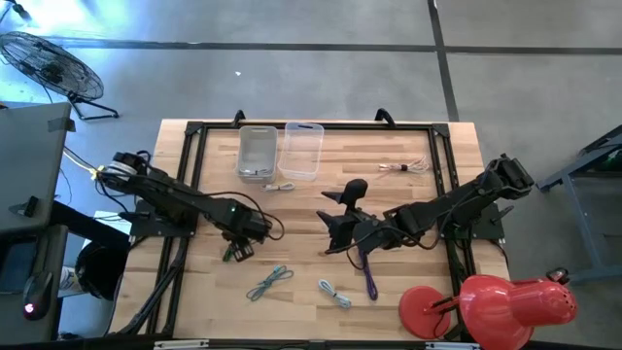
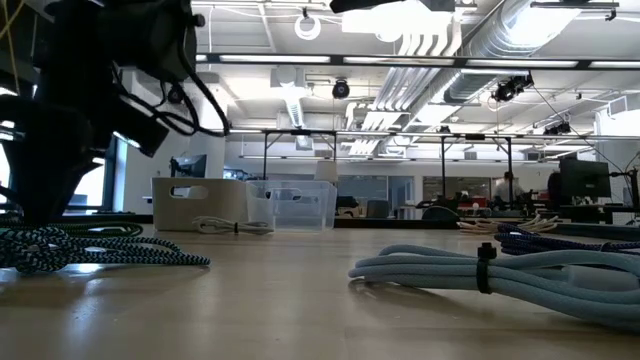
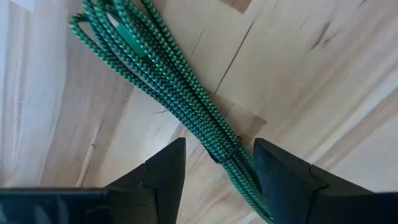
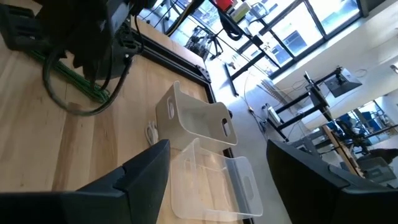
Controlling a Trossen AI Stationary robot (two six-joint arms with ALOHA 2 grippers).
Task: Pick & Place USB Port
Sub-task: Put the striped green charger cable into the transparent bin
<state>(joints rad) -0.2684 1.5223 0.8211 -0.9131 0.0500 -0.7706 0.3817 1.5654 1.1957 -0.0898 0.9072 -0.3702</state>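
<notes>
A green braided USB cable (image 3: pixel 168 87), bundled into a long hank, lies flat on the wooden table (image 1: pixel 408 292). My left gripper (image 3: pixel 217 171) points straight down over it near the table's left side (image 1: pixel 236 250). It is open, with one finger on each side of the hank, near the dark tie (image 3: pixel 224 151), and clear of it. In the low view the same cable (image 2: pixel 90 250) lies under the dark left arm. My right gripper (image 4: pixel 217 180) hangs open above the table's middle (image 1: pixel 335 226), holding nothing.
A grey bin (image 1: pixel 257 153) and a clear bin (image 1: pixel 302 150) stand at the far edge, with a white cable (image 1: pixel 280 187) in front of them. Two light blue cables (image 1: pixel 269 283) (image 1: pixel 333 293) and a purple cable (image 1: pixel 370 277) lie near the front. A red lamp (image 1: pixel 505 303) stands at the front right.
</notes>
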